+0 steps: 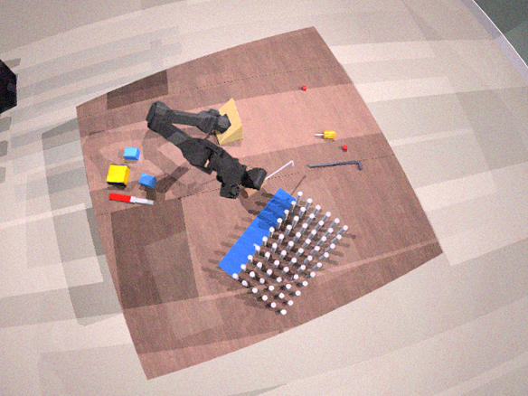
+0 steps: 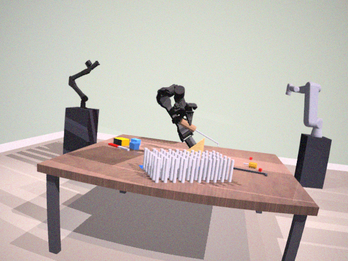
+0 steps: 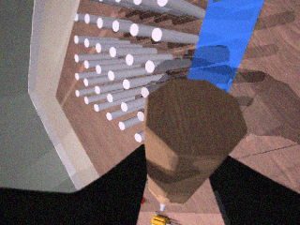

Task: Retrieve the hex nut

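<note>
My gripper (image 1: pixel 246 189) (image 2: pixel 186 123) (image 3: pixel 176 152) is shut on the wooden handle of a hook tool (image 1: pixel 279 170) (image 2: pixel 206 136) (image 3: pixel 194 117). It holds the tool in the air, behind the strip's far end in the top view. The thin rod, with its short bent tip, points away from the spacers. The metal spacers (image 1: pixel 299 208) (image 2: pixel 184 169) (image 3: pixel 150 67) stand upright in rows. The blue taped strip (image 1: pixel 247 241) (image 3: pixel 230 23) runs along their front. A tiny pale spot (image 1: pixel 254 244) at the strip's spacer-side edge may be the nut; I cannot tell.
A black hooked bar (image 1: pixel 334 164) (image 2: pixel 250 171), a yellow screwdriver (image 1: pixel 329 135) (image 2: pixel 252 165) and two red cubes (image 1: pixel 303 87) (image 1: pixel 344 147) lie beyond the hook's tip. A tan wedge (image 1: pixel 232 125) is by the arm base. Blue blocks (image 1: pixel 131 152) (image 1: pixel 146 180), a yellow block (image 1: pixel 118 174) and a red-handled tool (image 1: pixel 120 197) lie left.
</note>
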`<act>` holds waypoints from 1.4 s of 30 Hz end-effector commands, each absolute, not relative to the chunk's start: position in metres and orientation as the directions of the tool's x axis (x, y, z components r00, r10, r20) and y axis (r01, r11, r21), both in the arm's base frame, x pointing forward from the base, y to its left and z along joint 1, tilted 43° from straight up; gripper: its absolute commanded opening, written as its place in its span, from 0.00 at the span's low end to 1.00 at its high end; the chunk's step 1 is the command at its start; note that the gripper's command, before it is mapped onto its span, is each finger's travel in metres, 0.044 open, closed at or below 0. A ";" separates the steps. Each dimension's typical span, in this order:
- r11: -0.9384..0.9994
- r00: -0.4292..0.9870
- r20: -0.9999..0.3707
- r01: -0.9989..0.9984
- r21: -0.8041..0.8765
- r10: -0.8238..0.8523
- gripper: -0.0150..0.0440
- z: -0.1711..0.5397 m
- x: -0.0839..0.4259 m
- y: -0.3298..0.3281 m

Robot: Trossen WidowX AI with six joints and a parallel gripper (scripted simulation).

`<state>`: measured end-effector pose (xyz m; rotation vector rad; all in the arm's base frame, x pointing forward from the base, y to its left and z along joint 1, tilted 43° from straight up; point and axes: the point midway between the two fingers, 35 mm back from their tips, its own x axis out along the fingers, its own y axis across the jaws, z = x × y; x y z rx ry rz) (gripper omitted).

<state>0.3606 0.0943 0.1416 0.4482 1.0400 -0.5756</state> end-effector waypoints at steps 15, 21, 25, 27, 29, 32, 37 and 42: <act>0.966 0.357 -0.911 0.222 -0.133 -0.208 0.25 0.116 0.358 0.150; 0.978 0.349 -0.915 0.029 -0.206 -0.203 0.25 0.105 0.356 0.171; 0.963 0.347 -0.916 -0.102 -0.249 -0.200 0.25 0.098 0.353 0.185; 0.949 0.345 -0.917 -0.167 -0.268 -0.199 0.25 0.095 0.352 0.192; 0.930 0.344 -0.918 -0.231 -0.286 -0.197 0.25 0.091 0.350 0.199; 0.893 0.341 -0.920 -0.325 -0.311 -0.196 0.25 0.086 0.348 0.209; 0.811 0.335 -0.922 -0.473 -0.344 -0.196 0.25 0.076 0.343 0.226; 0.705 0.331 -0.923 -0.607 -0.366 -0.194 0.25 0.065 0.336 0.243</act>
